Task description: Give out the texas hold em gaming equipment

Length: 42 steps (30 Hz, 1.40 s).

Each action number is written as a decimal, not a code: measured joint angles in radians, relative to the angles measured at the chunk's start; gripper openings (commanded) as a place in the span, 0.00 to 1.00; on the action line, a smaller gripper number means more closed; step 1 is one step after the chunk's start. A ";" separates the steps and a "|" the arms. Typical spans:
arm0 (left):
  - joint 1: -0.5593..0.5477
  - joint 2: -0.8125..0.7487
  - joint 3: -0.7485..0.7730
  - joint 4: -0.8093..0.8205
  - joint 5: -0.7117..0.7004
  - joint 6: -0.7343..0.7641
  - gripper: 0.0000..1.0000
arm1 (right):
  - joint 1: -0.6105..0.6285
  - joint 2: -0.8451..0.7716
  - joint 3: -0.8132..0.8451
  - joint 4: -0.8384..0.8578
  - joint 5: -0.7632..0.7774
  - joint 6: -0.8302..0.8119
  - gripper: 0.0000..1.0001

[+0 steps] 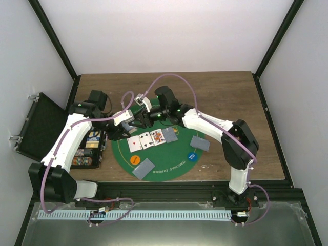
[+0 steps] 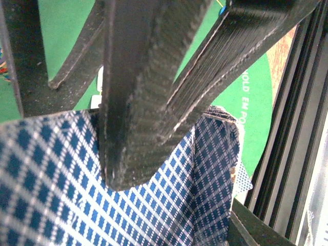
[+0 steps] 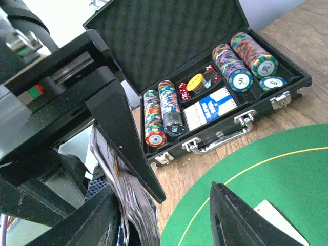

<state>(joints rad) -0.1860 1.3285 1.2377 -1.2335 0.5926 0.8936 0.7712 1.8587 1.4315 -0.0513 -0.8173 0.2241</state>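
Dealing seems partway: 3 face-up white cards (image 1: 146, 139) and 2 round discs (image 1: 135, 159) sit centre-frame on the round green felt mat (image 1: 169, 169), your left gripper (image 1: 129, 124) clamps the blue-chequered card deck (image 2: 46, 195), your right gripper (image 3: 184, 193) gapes.

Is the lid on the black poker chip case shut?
No, the black poker chip case stands open, its foam-lined lid raised behind rows of striped round chips.
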 measured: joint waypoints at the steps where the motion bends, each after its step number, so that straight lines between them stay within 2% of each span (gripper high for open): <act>1: 0.000 0.000 0.000 0.002 -0.002 0.000 0.44 | 0.000 -0.004 0.000 -0.007 0.008 -0.006 0.46; 12: 0.000 0.000 -0.002 0.005 -0.031 -0.003 0.44 | -0.004 -0.035 0.000 -0.069 0.078 -0.061 0.45; 23: 0.000 0.000 -0.018 0.005 -0.031 -0.006 0.45 | -0.015 -0.040 0.000 -0.084 0.026 -0.101 0.22; 30: 0.000 0.000 -0.031 0.010 -0.030 -0.014 0.45 | -0.015 -0.062 -0.001 -0.103 0.041 -0.111 0.02; 42: 0.007 0.000 -0.064 0.021 -0.031 -0.022 0.45 | -0.020 -0.122 -0.006 -0.199 0.098 -0.203 0.01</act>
<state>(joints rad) -0.1791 1.3281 1.1736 -1.2125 0.5621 0.8719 0.7513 1.7363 1.4254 -0.2501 -0.7189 0.0208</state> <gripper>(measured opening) 0.454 0.022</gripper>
